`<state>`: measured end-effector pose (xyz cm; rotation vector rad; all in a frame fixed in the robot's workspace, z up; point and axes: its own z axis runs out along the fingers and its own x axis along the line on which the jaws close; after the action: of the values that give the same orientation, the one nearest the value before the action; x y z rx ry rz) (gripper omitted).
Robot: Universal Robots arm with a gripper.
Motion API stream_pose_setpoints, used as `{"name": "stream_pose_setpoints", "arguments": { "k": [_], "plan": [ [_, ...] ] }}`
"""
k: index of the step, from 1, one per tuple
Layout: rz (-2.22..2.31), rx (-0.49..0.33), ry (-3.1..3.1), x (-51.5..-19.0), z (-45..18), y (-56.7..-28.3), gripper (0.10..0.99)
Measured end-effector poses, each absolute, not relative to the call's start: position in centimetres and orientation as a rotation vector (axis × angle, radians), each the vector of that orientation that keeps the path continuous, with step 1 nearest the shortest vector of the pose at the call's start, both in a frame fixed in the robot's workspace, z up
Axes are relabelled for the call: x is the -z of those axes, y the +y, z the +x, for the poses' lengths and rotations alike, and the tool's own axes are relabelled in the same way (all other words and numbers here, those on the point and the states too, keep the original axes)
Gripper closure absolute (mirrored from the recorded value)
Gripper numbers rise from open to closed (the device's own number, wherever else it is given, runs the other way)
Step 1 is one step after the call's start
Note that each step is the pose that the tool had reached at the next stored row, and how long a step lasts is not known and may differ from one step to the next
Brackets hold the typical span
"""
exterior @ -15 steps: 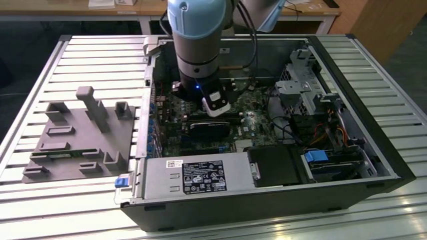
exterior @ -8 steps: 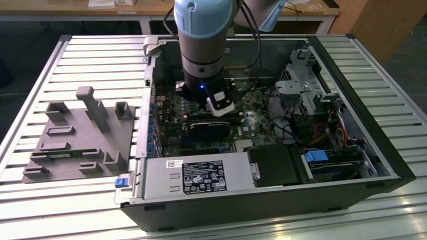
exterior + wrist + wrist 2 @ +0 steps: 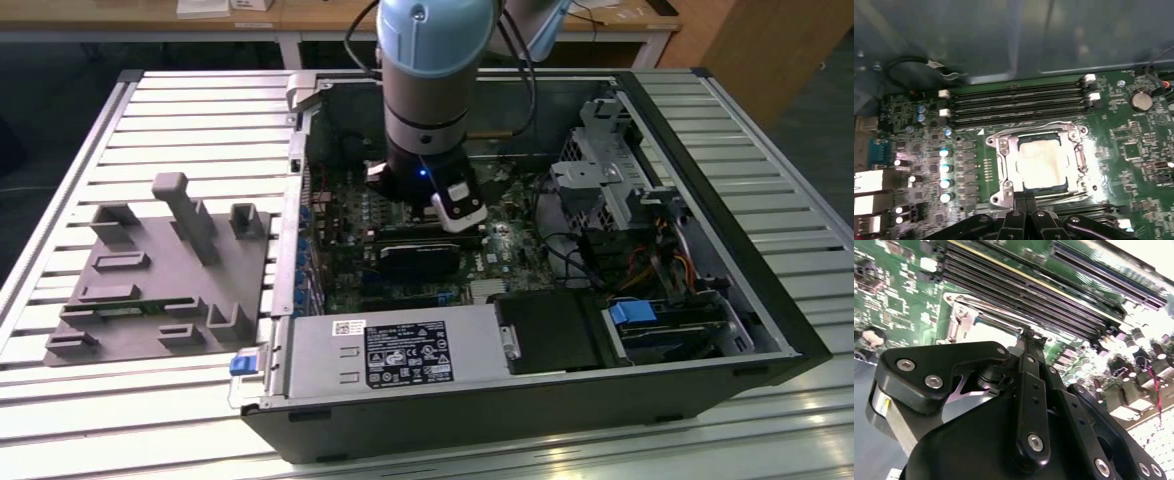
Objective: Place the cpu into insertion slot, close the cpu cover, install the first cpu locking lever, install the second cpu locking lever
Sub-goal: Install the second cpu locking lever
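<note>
While the small square silver-grey cpu [image 3: 1046, 162] lies in the silvery-rimmed insertion slot [image 3: 1004, 150] at the centre of the first wrist view, under the thin silvery cpu cover [image 3: 1074, 142], the black gripper [image 3: 1025, 202], fingers pressed together, hangs just at the socket's lower edge.

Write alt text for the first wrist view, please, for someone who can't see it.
A green motherboard seen from above, with the cpu, a dull silver square, seated in the insertion slot and the cpu cover, a silvery metal frame, lying closed around it. Long black memory slots run beside the socket, and the robot's black end effector sits at the socket's near edge.
</note>
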<state>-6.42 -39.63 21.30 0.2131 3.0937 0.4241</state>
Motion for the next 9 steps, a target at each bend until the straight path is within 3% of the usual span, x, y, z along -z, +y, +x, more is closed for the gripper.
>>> {"name": "stream_pose_setpoints", "arguments": {
  "k": [9],
  "plan": [
    [0.218, -0.403, 3.110, -21.3, -4.9, -39.5, 0.984]
  ]
}}
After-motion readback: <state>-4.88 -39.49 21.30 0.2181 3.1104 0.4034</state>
